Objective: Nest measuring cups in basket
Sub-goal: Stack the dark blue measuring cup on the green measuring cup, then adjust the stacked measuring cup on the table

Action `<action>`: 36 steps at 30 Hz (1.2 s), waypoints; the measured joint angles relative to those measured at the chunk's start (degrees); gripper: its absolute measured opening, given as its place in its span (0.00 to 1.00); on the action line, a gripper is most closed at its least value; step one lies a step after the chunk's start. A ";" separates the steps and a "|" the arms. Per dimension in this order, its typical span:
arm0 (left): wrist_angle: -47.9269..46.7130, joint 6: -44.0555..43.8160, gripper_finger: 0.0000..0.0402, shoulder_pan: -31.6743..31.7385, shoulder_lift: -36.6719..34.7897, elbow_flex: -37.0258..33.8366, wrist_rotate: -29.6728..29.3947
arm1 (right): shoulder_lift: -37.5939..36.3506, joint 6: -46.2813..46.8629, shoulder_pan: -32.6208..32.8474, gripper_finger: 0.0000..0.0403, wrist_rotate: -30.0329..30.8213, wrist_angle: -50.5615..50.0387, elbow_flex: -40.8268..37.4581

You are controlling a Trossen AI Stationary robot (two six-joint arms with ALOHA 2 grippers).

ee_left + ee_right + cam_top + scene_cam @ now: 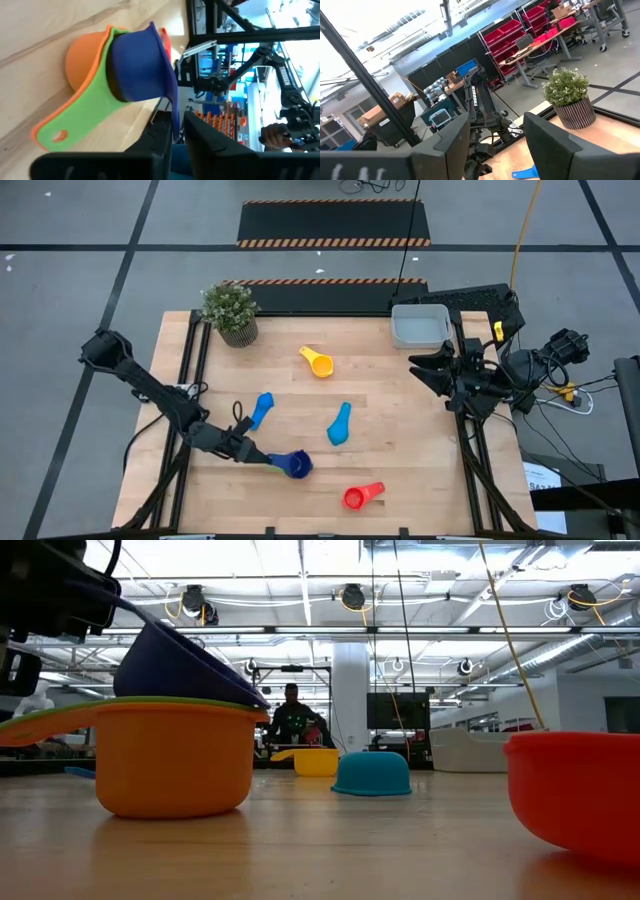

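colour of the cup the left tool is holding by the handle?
Dark blue cup, sitting in the green cup. Clearest in the left wrist view, left tool pinching its handle.

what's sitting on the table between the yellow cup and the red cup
One light blue cup lies between the yellow cup and the red cup; the high view shows it.

The wooden table carries scattered measuring cups, a grey basket and a potted plant.

Dk blue cup nested in green cup, in orange cup; left gripper fingers at blue handle.
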 joint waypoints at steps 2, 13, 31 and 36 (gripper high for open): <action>-0.05 -0.50 0.16 0.00 0.37 0.00 0.00 | 0.01 0.00 0.00 0.45 -0.05 -0.01 -0.01; -1.57 -2.53 0.29 -0.37 0.32 0.00 1.32 | 0.00 0.02 0.00 0.45 -0.09 -0.01 -0.02; -3.08 -9.57 0.46 -0.46 -0.23 0.02 12.77 | 0.02 0.00 0.02 0.45 -0.31 -1.71 -0.02; -3.05 -11.66 0.49 -0.50 -1.44 0.02 16.60 | 0.02 -0.09 0.02 0.45 -0.31 -1.82 -0.02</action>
